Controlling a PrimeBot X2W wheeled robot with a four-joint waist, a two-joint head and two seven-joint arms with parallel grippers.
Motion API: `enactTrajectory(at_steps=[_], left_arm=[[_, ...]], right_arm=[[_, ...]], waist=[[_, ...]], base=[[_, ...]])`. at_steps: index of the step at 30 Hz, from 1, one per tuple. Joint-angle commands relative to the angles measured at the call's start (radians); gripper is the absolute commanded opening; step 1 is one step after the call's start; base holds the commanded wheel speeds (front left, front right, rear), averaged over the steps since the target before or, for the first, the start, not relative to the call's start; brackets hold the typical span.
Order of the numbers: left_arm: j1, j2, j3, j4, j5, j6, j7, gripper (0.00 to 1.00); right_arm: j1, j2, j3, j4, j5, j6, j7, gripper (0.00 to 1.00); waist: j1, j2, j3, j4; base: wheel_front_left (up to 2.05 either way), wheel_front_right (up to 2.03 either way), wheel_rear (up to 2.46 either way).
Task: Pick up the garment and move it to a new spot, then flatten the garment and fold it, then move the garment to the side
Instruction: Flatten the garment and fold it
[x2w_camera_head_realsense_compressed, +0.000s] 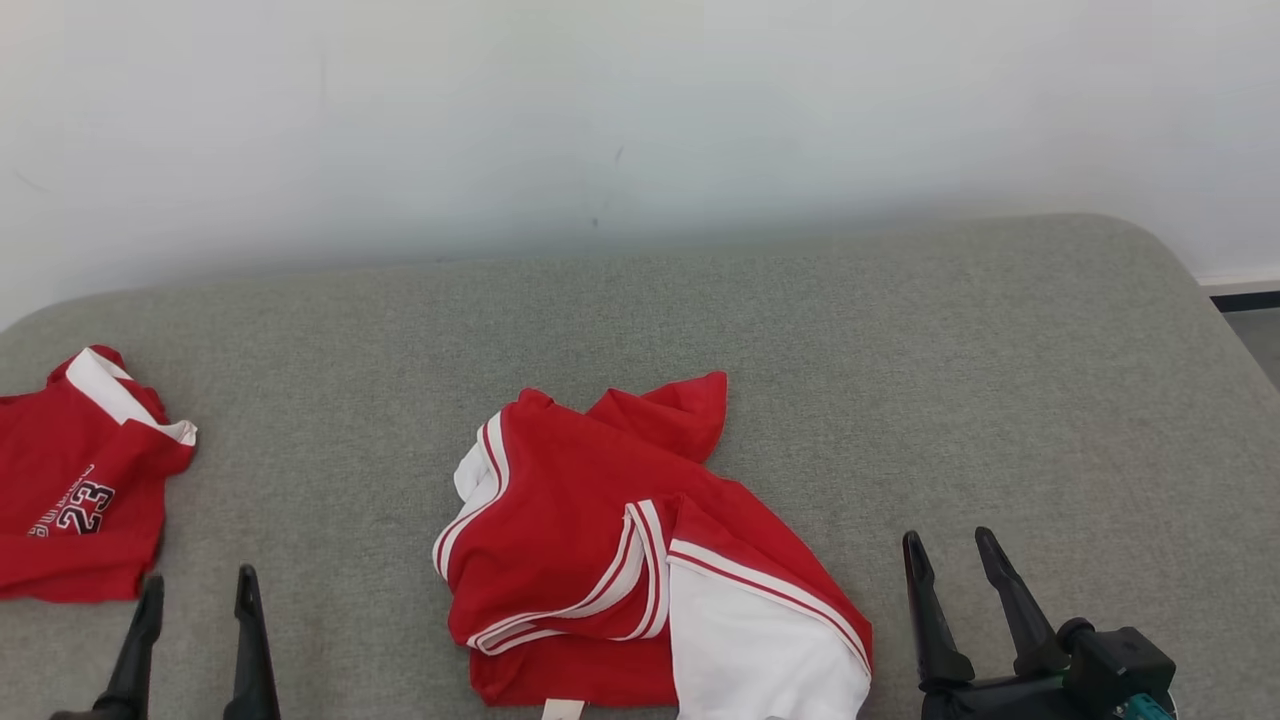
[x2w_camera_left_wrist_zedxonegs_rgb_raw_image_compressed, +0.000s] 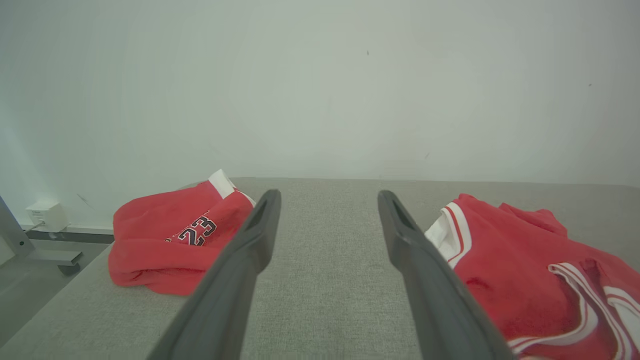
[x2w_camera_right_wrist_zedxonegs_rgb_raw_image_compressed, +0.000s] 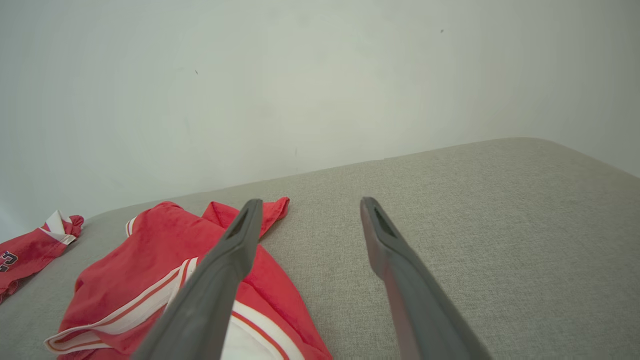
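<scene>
Centrally the crumpled garment (x2w_camera_head_realsense_compressed: 570, 540) lies — left tool (x2w_camera_head_realsense_compressed: 198, 577) between eight and nine o'clock, right tool (x2w_camera_head_realsense_compressed: 948, 537) at four, both spread, empty.

Bright red on the garment (x2w_camera_head_realsense_compressed: 590, 560), trimmed in paired white stripes, with one plain white panel. Same red on the second garment (x2w_camera_head_realsense_compressed: 70, 510), with a white band and black numerals outlined white. Mottled grey weave on the cushioned surface (x2w_camera_head_realsense_compressed: 850, 330). Off-white on the wall (x2w_camera_head_realsense_compressed: 640, 100). Black on the left gripper (x2w_camera_head_realsense_compressed: 200, 578) and right gripper (x2w_camera_head_realsense_compressed: 948, 538), teal fleck at the latter's base.
</scene>
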Motion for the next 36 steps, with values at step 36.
enactTrajectory(at_steps=[36], left_arm=[[-0.102,-0.134,0.046,0.099,0.084,-0.145,-0.001,1.00]], right_arm=[[-0.368,-0.010,0.237,0.512,-0.092,-0.003,0.083,1.00]], waist=[[0.0000,0.0000,0.084,0.192]], base=[[0.00,0.00,0.00]])
